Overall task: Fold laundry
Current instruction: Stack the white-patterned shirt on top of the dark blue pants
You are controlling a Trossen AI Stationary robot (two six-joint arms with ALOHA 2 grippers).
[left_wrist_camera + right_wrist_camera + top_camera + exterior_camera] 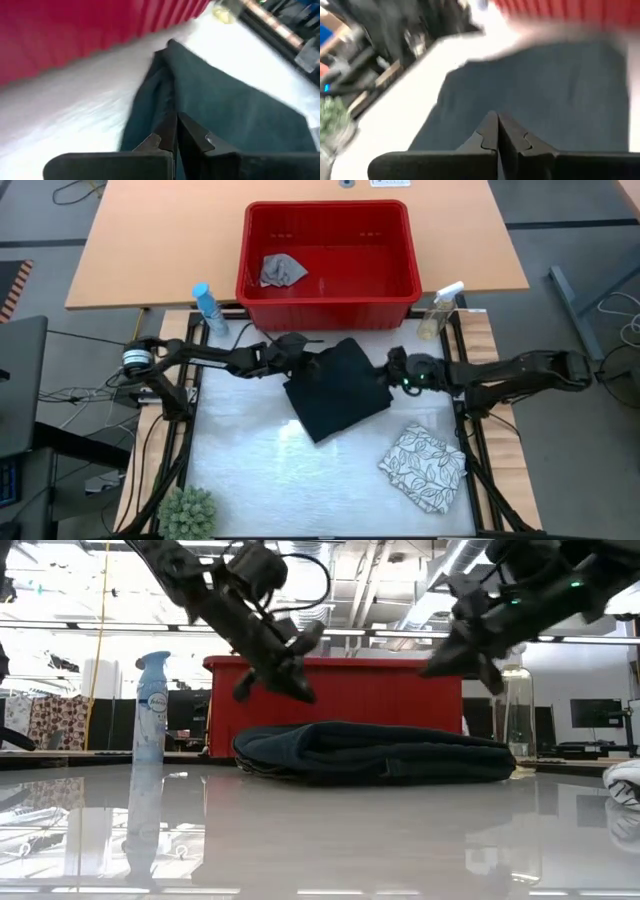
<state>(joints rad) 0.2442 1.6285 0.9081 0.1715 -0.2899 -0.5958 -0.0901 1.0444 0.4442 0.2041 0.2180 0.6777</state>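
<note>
1. High view: folded jeans (338, 388) lie at frame centre on the white table (250, 470), just below the red basket (328, 250).
2. Left gripper (300, 352), fingers pressed together and holding nothing, hovers at the jeans' upper-left edge.
3. Right gripper (392, 368), also closed and empty, hovers at their right edge.
4. Low view: both grippers hang above the jeans, not touching.
5. Grey cloth (282, 270) lies inside the basket; leaf-print cloth (424, 467) sits folded at lower right.

Folded dark jeans (337, 388) (mid-table) — flat
</note>
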